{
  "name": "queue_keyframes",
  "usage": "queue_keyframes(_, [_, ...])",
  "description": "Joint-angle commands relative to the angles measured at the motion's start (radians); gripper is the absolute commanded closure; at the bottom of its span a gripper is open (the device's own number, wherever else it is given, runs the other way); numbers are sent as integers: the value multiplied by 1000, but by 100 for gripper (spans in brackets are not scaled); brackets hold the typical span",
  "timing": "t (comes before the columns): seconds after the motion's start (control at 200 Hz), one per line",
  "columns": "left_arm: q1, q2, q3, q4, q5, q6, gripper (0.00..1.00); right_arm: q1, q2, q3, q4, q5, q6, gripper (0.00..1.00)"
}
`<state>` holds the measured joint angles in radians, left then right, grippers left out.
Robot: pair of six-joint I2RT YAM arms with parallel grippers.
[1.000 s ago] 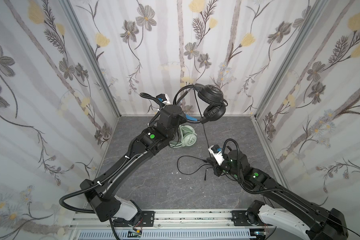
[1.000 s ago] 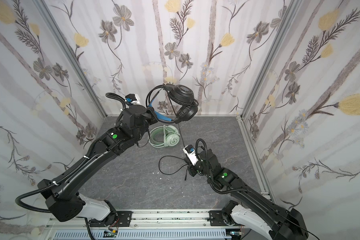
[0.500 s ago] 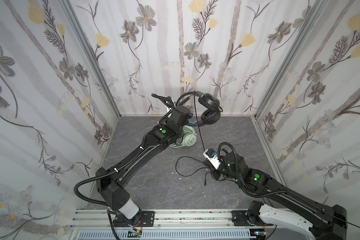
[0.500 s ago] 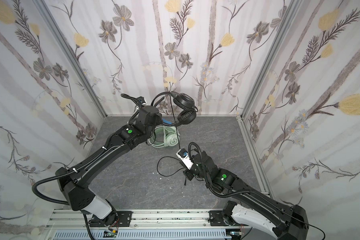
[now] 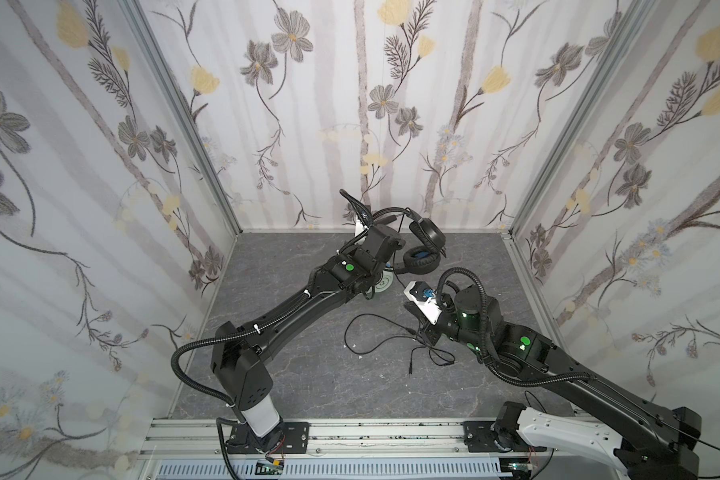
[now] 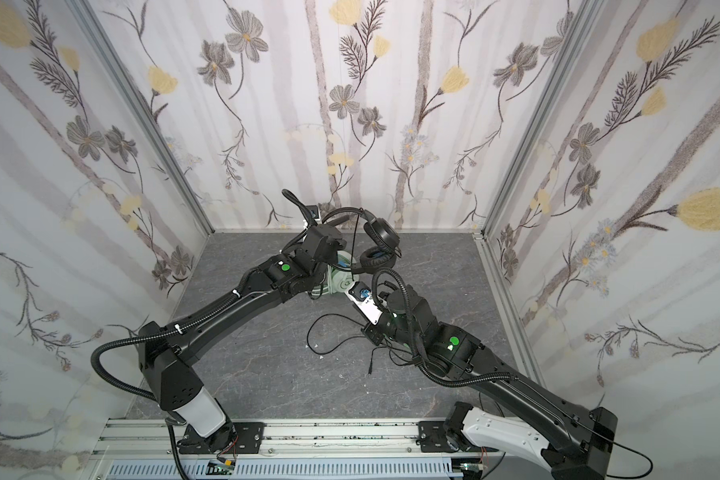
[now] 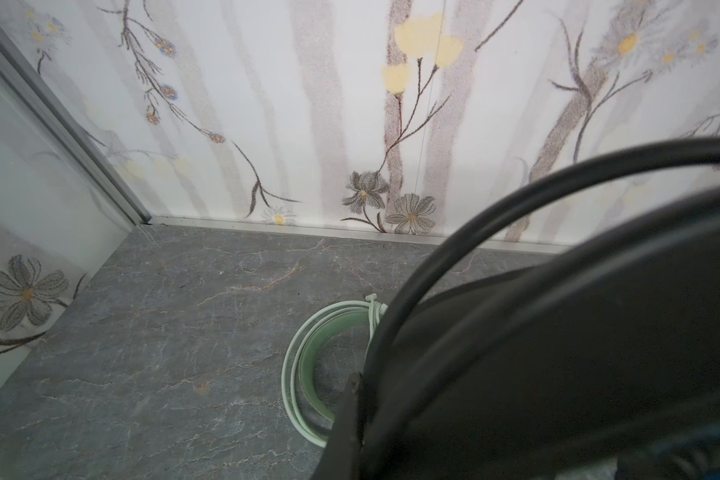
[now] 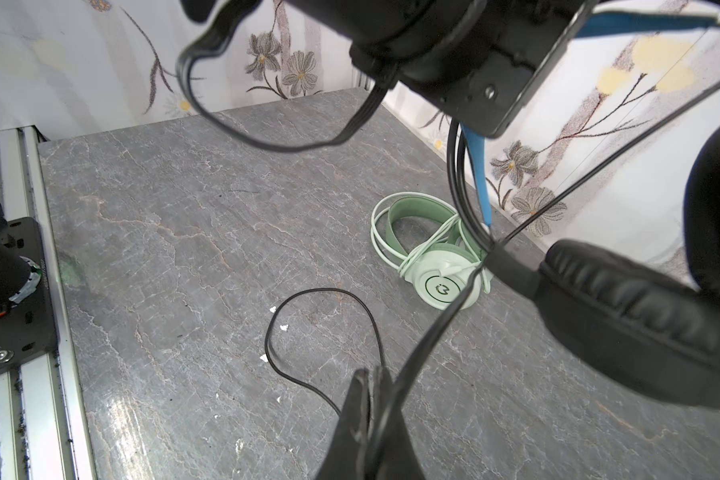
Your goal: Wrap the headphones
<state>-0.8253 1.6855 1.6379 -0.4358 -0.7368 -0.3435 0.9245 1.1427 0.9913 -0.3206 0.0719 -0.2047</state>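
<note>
Left gripper (image 7: pixel 356 409) is clamped on the black headset (image 5: pixel 427 235) headband. In the last second it dropped a bit but is still high up at the table's (image 5: pixel 308 374) 12 o'clock, near the back wall (image 5: pixel 391 124). Cannot tell if the lower cup touches down.

Right gripper (image 8: pixel 373 395) is pinched tight on the black cable (image 5: pixel 375 336). It slid toward 12 and now sits just at 6 o'clock of the cups. Cable runs from cup to the right jaws; the rest lies slack in a loop at table centre.

Mint headset (image 8: pixel 441 286) lies on the table at 7 o'clock of the black one, its own cable looped round it, so it looks done.

With the grippers closer there is less free cable between them, likely a setup for the first turn. Black wrap not yet started.
</note>
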Motion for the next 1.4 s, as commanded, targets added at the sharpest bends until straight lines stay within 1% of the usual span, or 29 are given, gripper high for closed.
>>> queue_keyframes(0.0, [-21, -15, -25, 82, -70, 102, 100, 1, 16, 42, -19, 28, -70, 100])
queue_keyframes(0.165, [-44, -60, -115, 108, -64, 183, 100, -11, 34, 91, -46, 46, -105, 100])
queue_keyframes(0.32, [-67, -102, -189, 142, -60, 292, 100, -29, 33, 116, -68, 60, -137, 100])
queue_keyframes(0.395, [-76, -129, -237, 158, -27, 343, 100, -35, 34, 131, -88, 77, -162, 100])
queue_keyframes(0.475, [-80, -167, -280, 174, 44, 386, 100, -41, 36, 141, -106, 97, -186, 100])
queue_keyframes(0.545, [-81, -192, -305, 160, 64, 405, 100, -44, 35, 146, -117, 122, -202, 100])
queue_keyframes(0.66, [-86, -226, -326, 117, 32, 427, 100, -46, 34, 147, -131, 153, -220, 100])
queue_keyframes(0.824, [-102, -264, -346, 114, -63, 499, 100, -46, 34, 156, -136, 165, -237, 100])
queue_keyframes(0.919, [-110, -272, -346, 105, -84, 541, 100, -46, 40, 166, -139, 176, -245, 100])
queue_keyframes(0.999, [-116, -277, -339, 85, -83, 573, 100, -46, 45, 172, -142, 208, -255, 100])
queue_keyframes(1.074, [-122, -290, -326, 54, -51, 598, 100, -46, 45, 176, -144, 243, -267, 100])
queue_keyframes(1.224, [-121, -321, -301, -36, 68, 618, 100, -46, 39, 176, -138, 305, -301, 97])
queue_keyframes(1.394, [-121, -356, -282, -125, 177, 623, 100, -46, 43, 178, -125, 341, -336, 94])
